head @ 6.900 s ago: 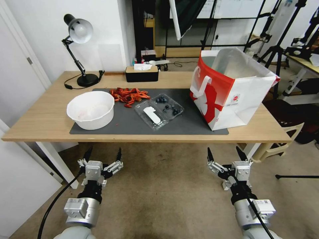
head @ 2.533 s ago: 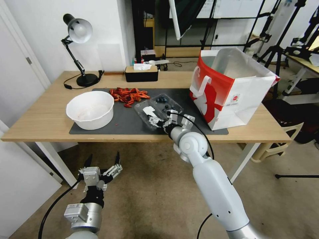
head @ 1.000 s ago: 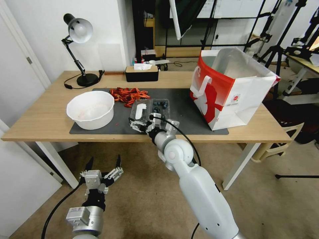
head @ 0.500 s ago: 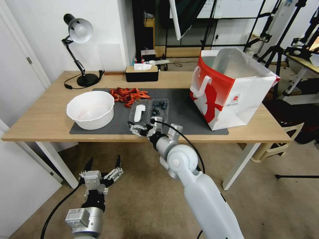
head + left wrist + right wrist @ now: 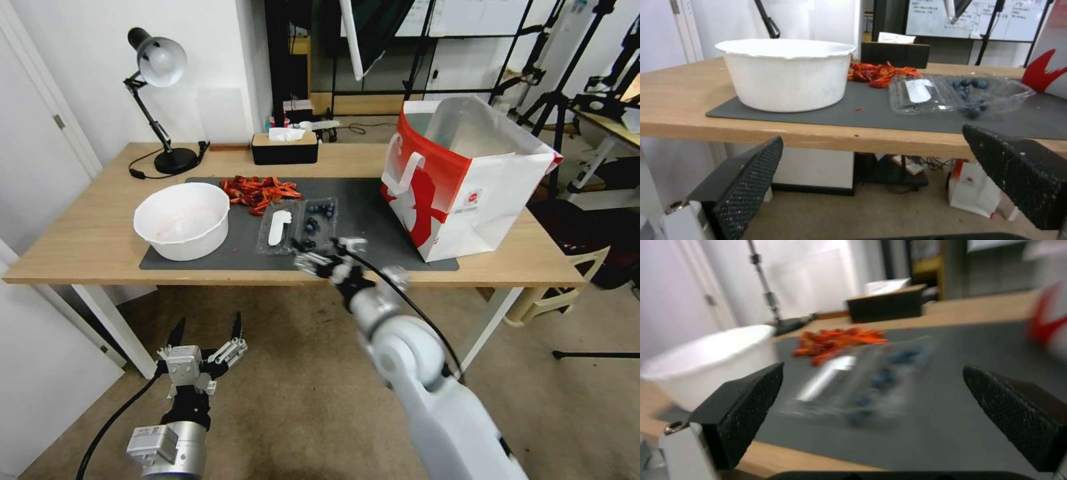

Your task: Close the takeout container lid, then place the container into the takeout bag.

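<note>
Grey mat [image 5: 373, 250] under opened takeout container [image 5: 298, 226], long axis sideways; right gripper [image 5: 325, 257] fingers apart, near it.

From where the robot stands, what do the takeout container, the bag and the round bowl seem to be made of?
Takeout container: clear, glossy thin plastic; the blueberries and grey mat show through it.
Takeout bag: apparently paper, matt red-and-white outside, with creased folds and a silvery, foil-like lining.
Bowl: opaque white, smooth; plastic or foam, hard to tell.

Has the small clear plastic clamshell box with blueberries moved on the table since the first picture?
Yes. The clear clamshell box has turned and slid left across the grey mat, toward the round white bowl and farther from the red-and-white paper bag.
</note>
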Robot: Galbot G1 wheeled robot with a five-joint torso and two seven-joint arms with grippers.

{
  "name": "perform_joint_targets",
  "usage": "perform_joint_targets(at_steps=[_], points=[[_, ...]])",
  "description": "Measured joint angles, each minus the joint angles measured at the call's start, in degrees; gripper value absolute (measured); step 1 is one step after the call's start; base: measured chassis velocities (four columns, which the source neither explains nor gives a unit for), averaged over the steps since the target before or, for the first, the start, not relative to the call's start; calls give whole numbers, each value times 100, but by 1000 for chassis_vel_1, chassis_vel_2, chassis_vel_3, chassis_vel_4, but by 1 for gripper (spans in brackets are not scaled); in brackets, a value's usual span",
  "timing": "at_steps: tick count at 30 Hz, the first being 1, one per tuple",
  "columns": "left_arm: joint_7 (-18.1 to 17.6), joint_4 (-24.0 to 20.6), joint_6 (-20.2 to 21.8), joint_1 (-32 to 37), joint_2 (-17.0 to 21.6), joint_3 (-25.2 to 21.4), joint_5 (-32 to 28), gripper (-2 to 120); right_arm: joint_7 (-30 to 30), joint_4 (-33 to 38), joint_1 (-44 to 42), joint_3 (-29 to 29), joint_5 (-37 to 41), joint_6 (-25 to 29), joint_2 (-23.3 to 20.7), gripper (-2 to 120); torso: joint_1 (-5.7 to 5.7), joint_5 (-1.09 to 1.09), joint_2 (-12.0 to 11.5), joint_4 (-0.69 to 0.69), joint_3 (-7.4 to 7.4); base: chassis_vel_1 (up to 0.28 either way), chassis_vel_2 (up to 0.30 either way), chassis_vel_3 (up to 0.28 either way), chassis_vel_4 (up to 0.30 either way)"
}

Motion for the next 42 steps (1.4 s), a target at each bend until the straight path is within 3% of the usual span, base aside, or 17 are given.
perform_joint_targets(at_steps=[4, 5, 8, 16, 23, 26, 30, 34, 35, 38, 39, 42], points=[[12, 0, -21, 14, -2, 18, 5, 100, -39, 110, -243, 111, -296, 162, -75, 100, -1, 0, 0, 0, 0, 0, 0, 0, 0], [33, 9, -37, -3, -2, 45, 9, 100, -95, 262, -676, 277, -734, 500, -195, 100, 0, 0, 0, 0, 0, 0, 0, 0, 0], [49, 24, -37, -44, 3, 59, 0, 100, -114, 355, -1055, 454, -1057, 869, -237, 100, 0, -2, 0, 0, 0, 0, 0, 0, 0], [139, 54, 24, -135, 65, 113, -115, 100, -74, 212, -1904, 711, -1720, 2158, 4, 100, 0, -2, -1, 1, 0, 0, 0, 0, 0], [154, 87, 230, -291, 142, 206, -583, 100, -17, 111, -2056, 707, -1968, 2359, 154, 100, 0, -2, -1, 1, 0, 0, 0, 0, 0], [45, -99, 599, -477, 259, 373, -1511, 100, -7, 114, -2078, 718, -1984, 2338, 148, 100, 0, -2, -1, 1, 0, 0, 0, 0, 0], [-125, -234, 799, -668, 305, 455, -2200, 100, -5, 99, -2036, 711, -1965, 2290, 101, 100, -1, -2, -1, -2, 0, 0, 0, 0, 0], [-493, -533, 1046, -1001, 281, 473, -3599, 100, -48, -72, -1758, 533, -1825, 2179, -82, 100, 0, -1, -1, 3, 1, 0, 0, 0, 0], [-493, -533, 1046, -1001, 281, 473, -3599, 100, -48, -72, -1758, 533, -1825, 2179, -82, 100, 0, -1, -1, 3, 1, 0, 0, 0, 0], [-746, -611, 1268, -1514, 339, 480, -4821, 100, -71, -157, -1734, 501, -1792, 2165, -126, 100, 0, -2, -1, 0, 1, 0, 0, 0, 0], [-746, -611, 1268, -1514, 339, 480, -4821, 100, -71, -157, -1734, 501, -1792, 2165, -126, 100, 0, -2, -1, 0, 1, 0, 0, 0, 0], [-868, -425, 1340, -2143, 418, 559, -5957, 100, -76, -171, -1806, 521, -1799, 2166, -116, 100, 0, -2, -1, -1, 1, 0, 0, 0, 0]])
